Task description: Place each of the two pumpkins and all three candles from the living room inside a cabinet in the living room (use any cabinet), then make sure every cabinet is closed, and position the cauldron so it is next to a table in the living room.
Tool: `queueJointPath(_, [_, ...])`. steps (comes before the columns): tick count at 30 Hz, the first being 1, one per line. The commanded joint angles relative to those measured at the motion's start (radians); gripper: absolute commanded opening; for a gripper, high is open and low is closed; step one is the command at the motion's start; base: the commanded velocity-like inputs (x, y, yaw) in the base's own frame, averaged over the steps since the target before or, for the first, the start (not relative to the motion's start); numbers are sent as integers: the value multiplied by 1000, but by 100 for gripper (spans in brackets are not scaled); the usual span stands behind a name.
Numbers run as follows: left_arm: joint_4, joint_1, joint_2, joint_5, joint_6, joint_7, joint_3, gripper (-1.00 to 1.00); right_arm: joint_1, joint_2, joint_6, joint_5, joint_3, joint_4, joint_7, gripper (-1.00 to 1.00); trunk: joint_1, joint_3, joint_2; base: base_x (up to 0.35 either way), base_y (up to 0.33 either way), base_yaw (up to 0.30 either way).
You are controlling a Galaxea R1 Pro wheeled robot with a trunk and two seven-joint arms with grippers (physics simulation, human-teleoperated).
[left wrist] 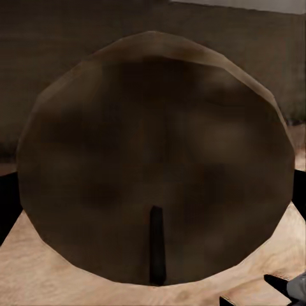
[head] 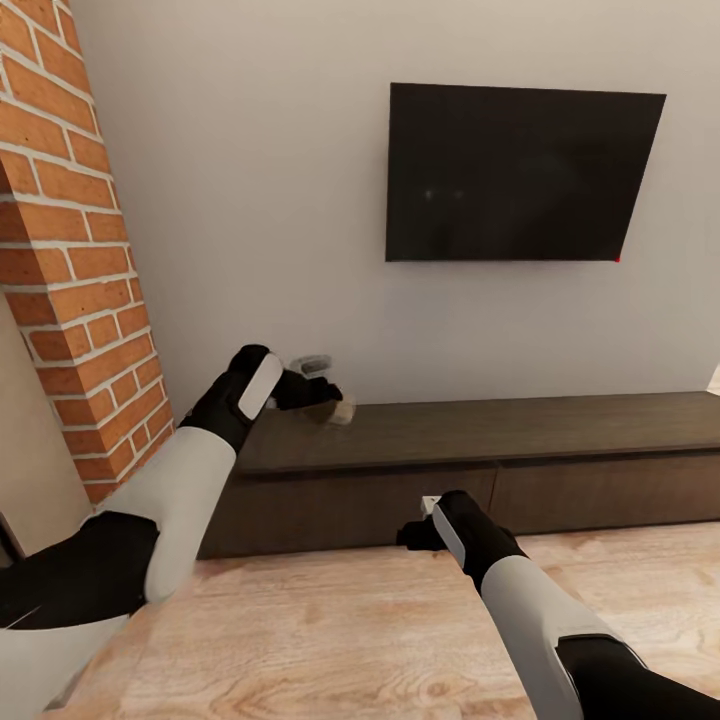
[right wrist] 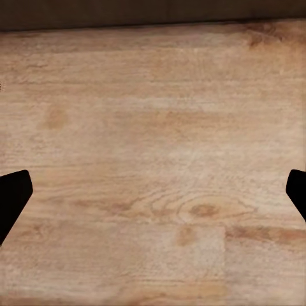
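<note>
My left gripper [head: 328, 398] is shut on a tan candle [head: 343, 411], held over the floor in front of the cabinet's [head: 520, 430] left part. In the left wrist view the candle [left wrist: 156, 159] appears as a round brown disc with a small dark wick, and dark fingers sit at both of its sides. The long, low, dark-brown cabinet runs along the wall, its front panels flush. My right gripper [head: 412, 532] hangs low in front of the cabinet over the wooden floor. It is open and empty, fingertips [right wrist: 13, 197] spread wide. No pumpkins, cauldron or table are in view.
A black TV [head: 520, 175] hangs on the white wall above the cabinet. A red brick column [head: 80, 250] stands close on the left, beside my left arm. Light wooden floor [head: 350, 630] stretches in front of the cabinet.
</note>
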Motion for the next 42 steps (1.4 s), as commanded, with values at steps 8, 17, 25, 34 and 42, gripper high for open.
queueJointPath(8, [11,-46,1,198,3,10,-4,-100,0,0,-19,-52,-2,-2,10,100,0,-1,0,0,0,0])
queueJointPath(17, [6,-83,3,372,3,10,-4,-100,1,-4,-139,-252,0,-1,12,100,0,-1,0,0,0,0])
queueJointPath(25, [2,-111,3,581,-4,1,-2,-100,52,-13,-158,-305,0,0,12,100,0,-1,0,0,0,0])
queueJointPath(34, [-10,-111,3,642,-5,-2,-4,-100,67,-64,-189,-555,0,36,179,100,0,-1,0,0,0,0])
queueJointPath(42, [-9,-111,4,644,-4,-53,-2,-100,67,-100,-244,-636,-1,199,445,100,0,-1,0,27,0,0])
